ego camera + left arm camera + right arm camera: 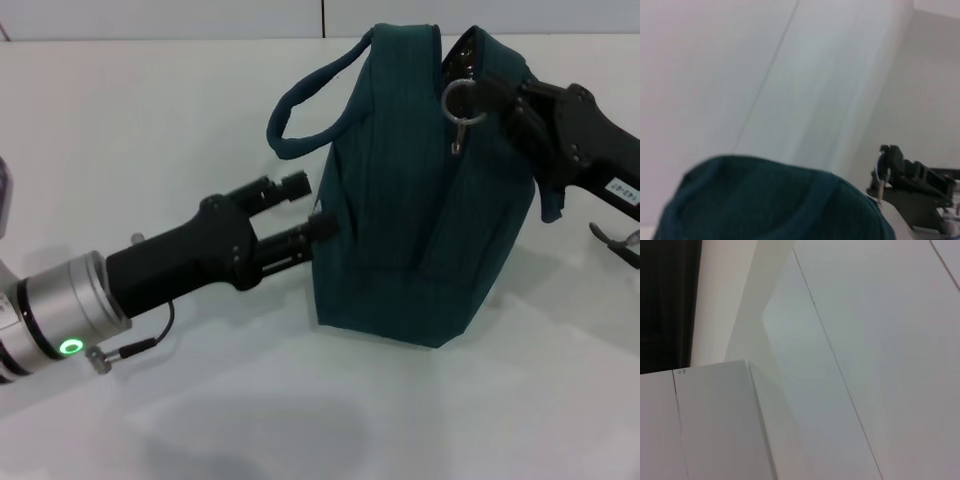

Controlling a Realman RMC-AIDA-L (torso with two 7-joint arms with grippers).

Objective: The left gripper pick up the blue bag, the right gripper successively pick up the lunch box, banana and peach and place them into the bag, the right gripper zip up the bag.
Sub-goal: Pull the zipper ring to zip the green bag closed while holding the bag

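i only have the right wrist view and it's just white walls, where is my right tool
observer: the right tool is at the ring zipper pull, at the top of the blue bag
operator: is the bag lifted
observer: no, it looks to stand upright on the white table
operator: and the left arm
observer: the left tool is open, against the bag's side, below a loop handle

Bag (420, 200) between pincers (on table (150, 120)).
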